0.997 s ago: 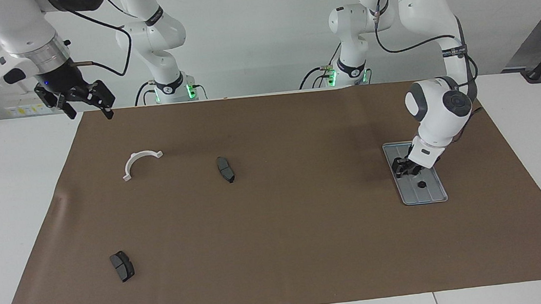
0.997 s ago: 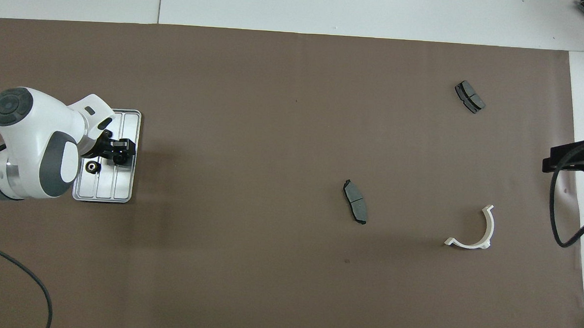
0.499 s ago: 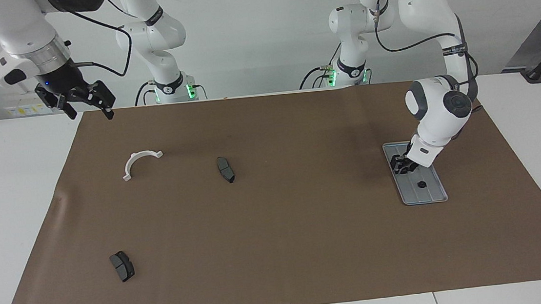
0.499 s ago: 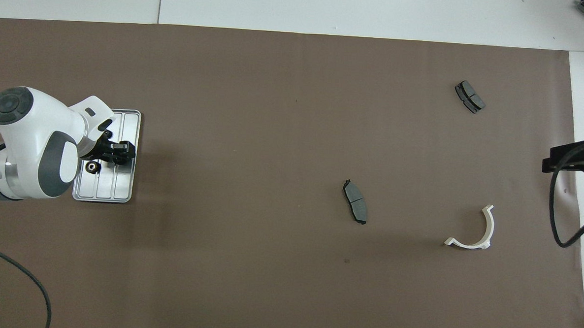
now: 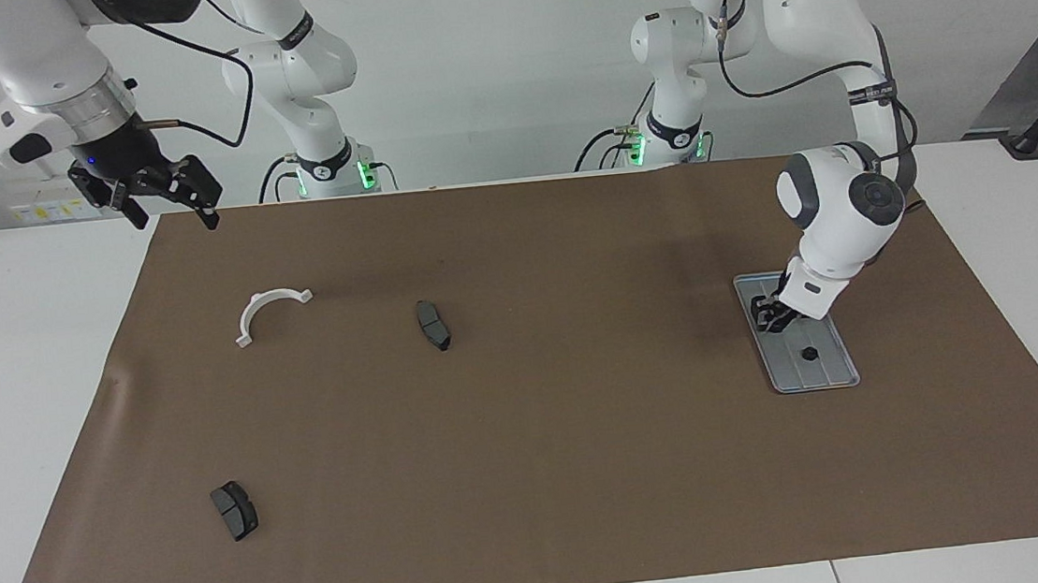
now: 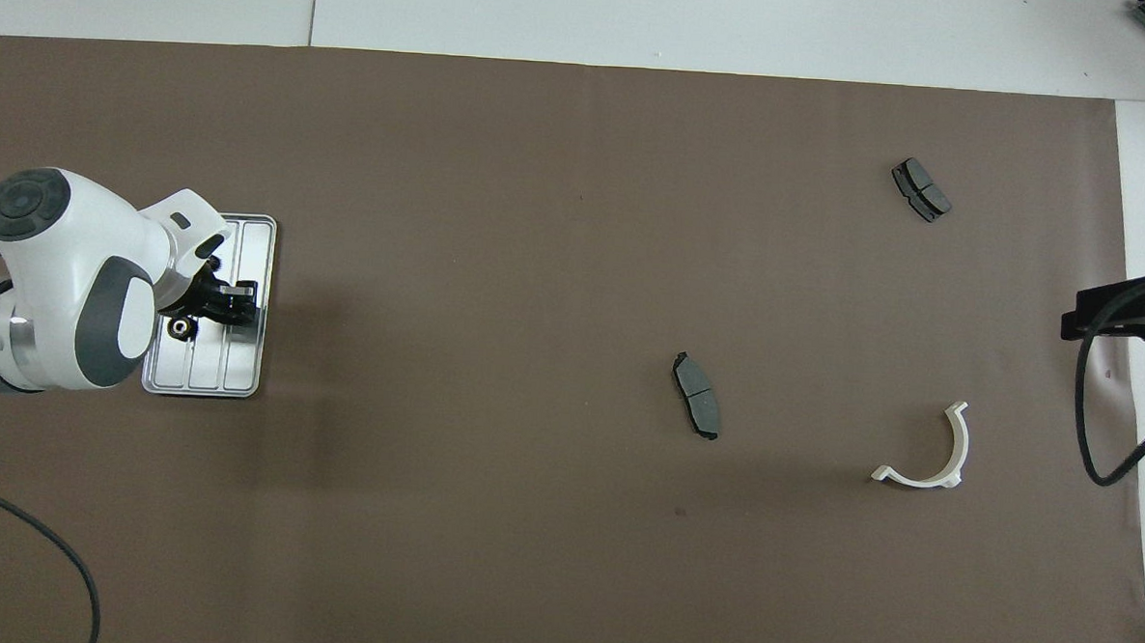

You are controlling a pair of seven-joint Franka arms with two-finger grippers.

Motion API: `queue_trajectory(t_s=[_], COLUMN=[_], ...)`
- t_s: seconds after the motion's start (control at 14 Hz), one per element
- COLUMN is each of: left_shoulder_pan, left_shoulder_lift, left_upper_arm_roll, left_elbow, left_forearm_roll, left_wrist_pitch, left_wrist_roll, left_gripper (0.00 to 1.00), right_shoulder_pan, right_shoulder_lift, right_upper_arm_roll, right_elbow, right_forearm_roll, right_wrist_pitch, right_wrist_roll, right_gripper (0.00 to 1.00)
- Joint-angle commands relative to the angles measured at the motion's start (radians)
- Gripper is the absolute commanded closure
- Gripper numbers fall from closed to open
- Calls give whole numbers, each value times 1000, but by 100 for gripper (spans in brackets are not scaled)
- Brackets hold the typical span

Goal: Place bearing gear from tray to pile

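Note:
The silver ridged tray (image 5: 829, 373) (image 6: 234, 372) lies on the brown mat toward the left arm's end. One small black bearing gear (image 5: 808, 353) (image 6: 181, 327) rests in it. My left gripper (image 5: 773, 314) (image 6: 237, 304) is just above the tray, fingers drawn together on a second small dark bearing gear that they mostly hide. The pile is a white half-ring bracket (image 5: 267, 310) (image 6: 933, 465) and two dark brake pads (image 5: 433, 324) (image 5: 235, 510) toward the right arm's end. My right gripper (image 5: 174, 216) (image 6: 1114, 311) waits open, raised over the mat's right edge.
A brown mat (image 5: 541, 440) covers most of the white table. The brake pads also show in the overhead view (image 6: 697, 395) (image 6: 921, 189). A black cable (image 6: 1100, 412) hangs from the right arm over the mat's edge.
My left gripper's fingers have closed in over the tray, and the hand has shifted slightly toward the robots. The loose gear, the pile and the right arm have not moved.

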Motion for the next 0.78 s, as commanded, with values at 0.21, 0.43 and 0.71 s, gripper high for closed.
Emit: queue_trajectory(t_s=[0.21,0.43,0.71], left_shoulder_pan=[-64,-195,-407], left_shoulder_lift=[102,101,99], left_upper_arm_roll=[10,10,8], left_elbow=[340,337,329], left_forearm_roll=[11,12,12], left_wrist_pitch=[-236,-233,-218], left_wrist_roll=[-110,-341,-640], left_gripper=[89,89,89], right_shoulder_pan=[-6,-6,-6], right_shoulder_lift=[-27,-27,-27], right_upper_arm_roll=[5,5,5], right_elbow=[-29,-31,-45], right_forearm_roll=[-10,-10,-10], right_wrist_pitch=[8,12,44], right_wrist_roll=[-23,-25,-25], right_gripper=[0,0,0])
